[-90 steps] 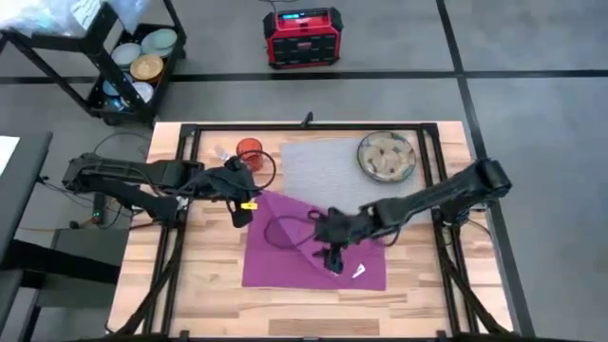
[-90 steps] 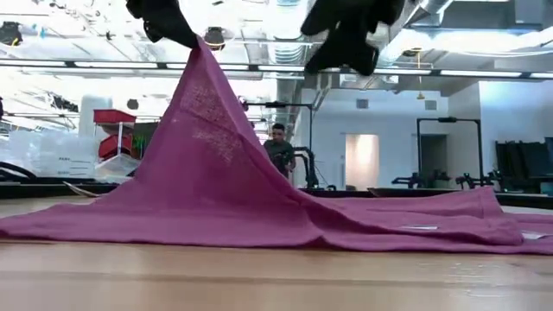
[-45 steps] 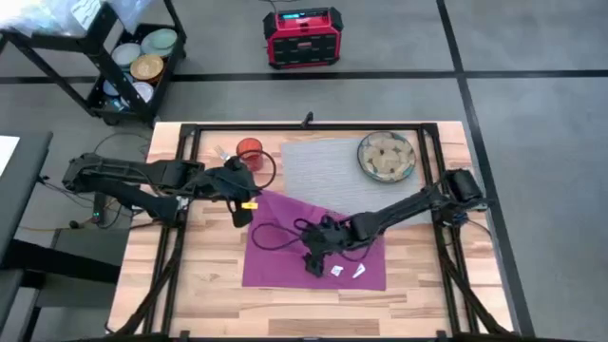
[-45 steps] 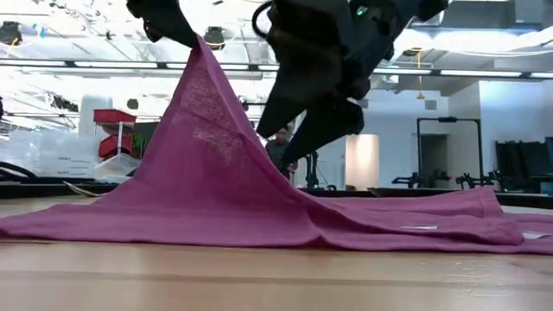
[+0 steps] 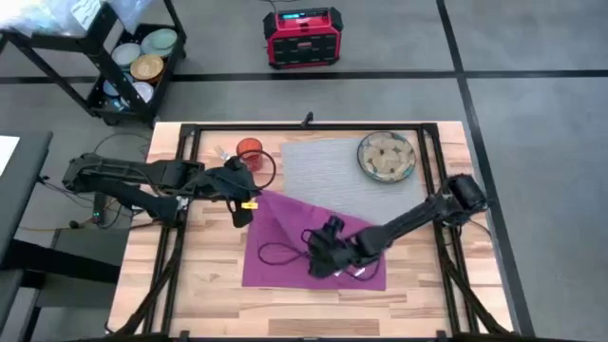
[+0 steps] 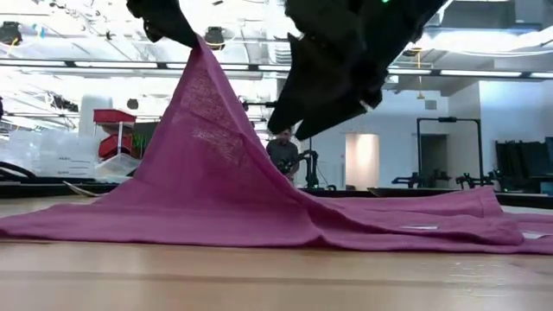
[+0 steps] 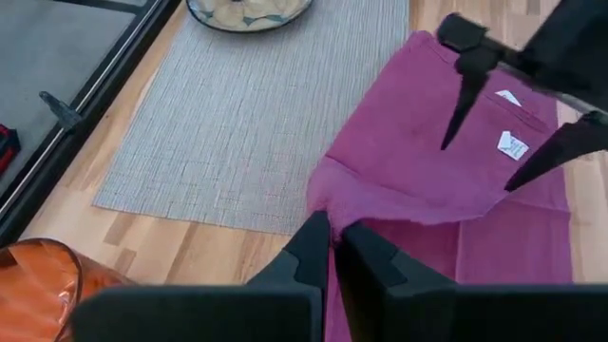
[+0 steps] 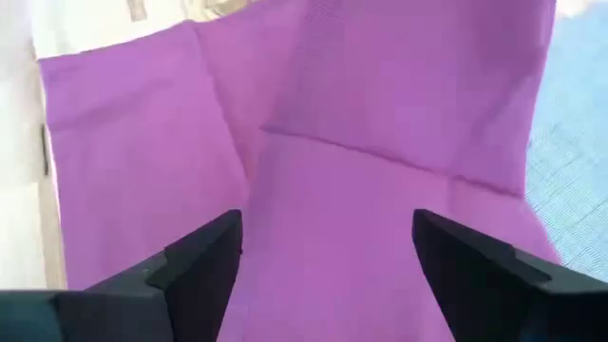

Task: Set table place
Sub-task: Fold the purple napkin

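High view: the left tool (image 5: 249, 202) is clamped on one corner of the napkin (image 5: 285, 249), lifted off the bench (image 5: 204, 285) beside the cup (image 5: 250, 152). The right tool (image 5: 318, 268), fingers spread and empty, hangs over the flat middle of the cloth. The napkin's near edge lies closest to the right tool. The mat (image 5: 323, 171) and plate (image 5: 386, 156) lie beyond.

The wooden table (image 5: 214, 285) has a grey ribbed mat (image 5: 323, 171) laid flat on it. A round beige patterned plate (image 5: 386, 156) sits on the mat's far right corner. A small orange cup (image 5: 249, 153) stands left of the mat. A magenta napkin (image 5: 313, 252) is spread near the mat, with one corner lifted up into a peak (image 6: 200, 52)
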`<state>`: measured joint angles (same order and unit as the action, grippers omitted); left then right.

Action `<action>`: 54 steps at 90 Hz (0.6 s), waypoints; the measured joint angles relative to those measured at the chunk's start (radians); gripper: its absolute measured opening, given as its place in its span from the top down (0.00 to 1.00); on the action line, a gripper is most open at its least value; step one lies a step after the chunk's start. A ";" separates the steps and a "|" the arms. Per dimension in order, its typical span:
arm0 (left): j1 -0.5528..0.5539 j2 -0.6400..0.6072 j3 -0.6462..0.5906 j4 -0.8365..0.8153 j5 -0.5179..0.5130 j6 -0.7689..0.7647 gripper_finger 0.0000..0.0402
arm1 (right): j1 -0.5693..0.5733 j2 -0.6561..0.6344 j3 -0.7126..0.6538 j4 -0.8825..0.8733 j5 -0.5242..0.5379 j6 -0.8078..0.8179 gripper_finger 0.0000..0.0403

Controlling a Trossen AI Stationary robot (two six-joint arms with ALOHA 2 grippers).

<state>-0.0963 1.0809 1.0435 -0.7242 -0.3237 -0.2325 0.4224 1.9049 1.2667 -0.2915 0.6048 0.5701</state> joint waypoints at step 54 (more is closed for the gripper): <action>0.000 0.001 0.000 0.004 -0.002 -0.011 1.00 | -0.022 0.058 0.000 0.094 -0.133 0.143 0.28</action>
<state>-0.0965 1.0817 1.0435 -0.7197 -0.3255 -0.2436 0.4000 1.9627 1.2667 -0.1970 0.4719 0.7130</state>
